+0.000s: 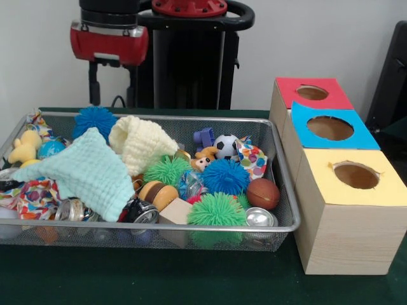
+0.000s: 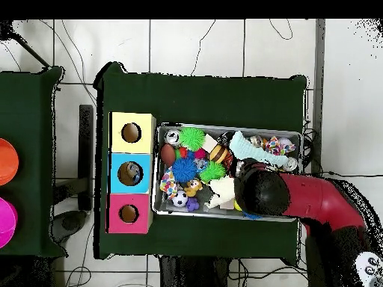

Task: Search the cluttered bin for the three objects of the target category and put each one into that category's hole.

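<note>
A wire mesh bin (image 1: 191, 227) holds mixed clutter: blue spiky balls (image 1: 225, 176), green spiky balls (image 1: 216, 209), a small soccer ball (image 1: 225, 146), a brown ball (image 1: 262, 193), metal cans (image 1: 141, 211), a mint cloth (image 1: 86, 171) and a cream cloth (image 1: 138, 143). Beside it stand three boxes with holes, topped red (image 1: 311, 93), blue (image 1: 329, 128) and yellow (image 1: 355, 175). My gripper (image 1: 113, 101) hangs open and empty above the bin's far left corner. In the overhead view the arm's head hides the gripper (image 2: 262, 193) over the bin (image 2: 228, 125).
A yellow plush toy (image 1: 24, 147), patterned fabric (image 1: 38, 198) and a wooden block (image 1: 176, 210) also lie in the bin. Seen from overhead, the yellow (image 2: 131, 132), blue (image 2: 129, 173) and red (image 2: 129, 214) boxes line the bin's left. Orange and pink bowls (image 2: 6, 161) sit on a side table.
</note>
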